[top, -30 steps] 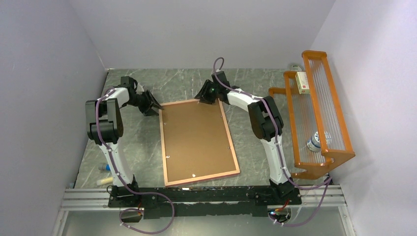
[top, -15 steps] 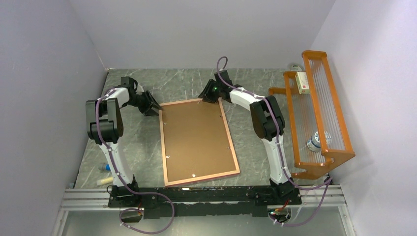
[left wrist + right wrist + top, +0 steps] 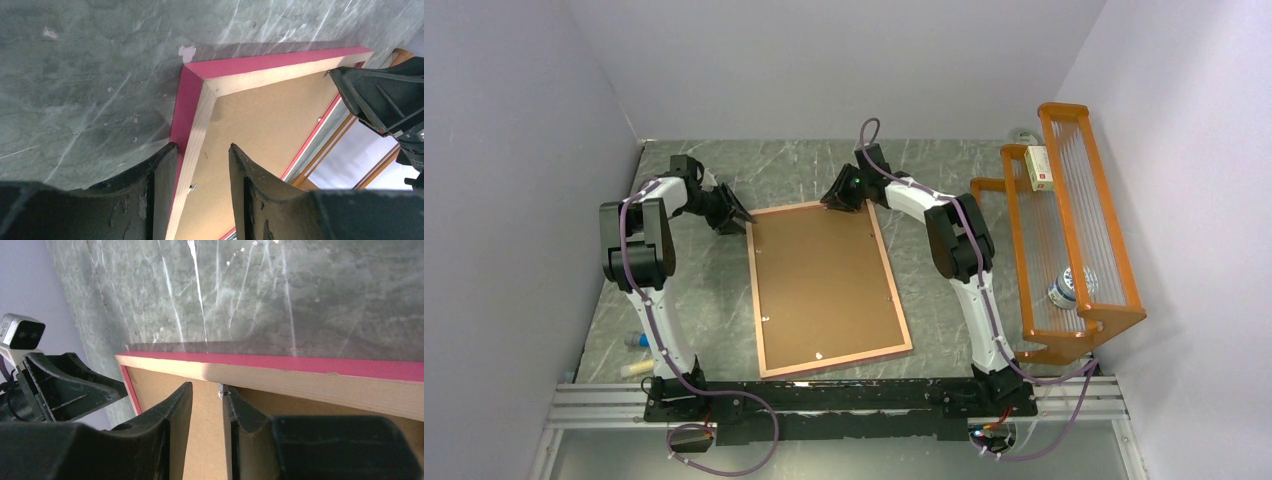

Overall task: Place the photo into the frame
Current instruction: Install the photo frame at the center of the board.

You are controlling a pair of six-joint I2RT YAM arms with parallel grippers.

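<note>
Frame (image 3: pixel 755 300) lies face down mid surface (image 3: pixel 824 165). The pink front is hidden and only the pink side edge shows. Brown backing board (image 3: pixel 824 285) covers whatever is inside. Long axis runs near-to-far, near end swung slightly right. Left tool (image 3: pixel 200 147) fingers apart, straddling the rail at the far-left corner. Right tool (image 3: pixel 207 387) at the far rail, fingers narrowly apart, small metal tab (image 3: pixel 220 388) at tips; contact unclear.
</note>
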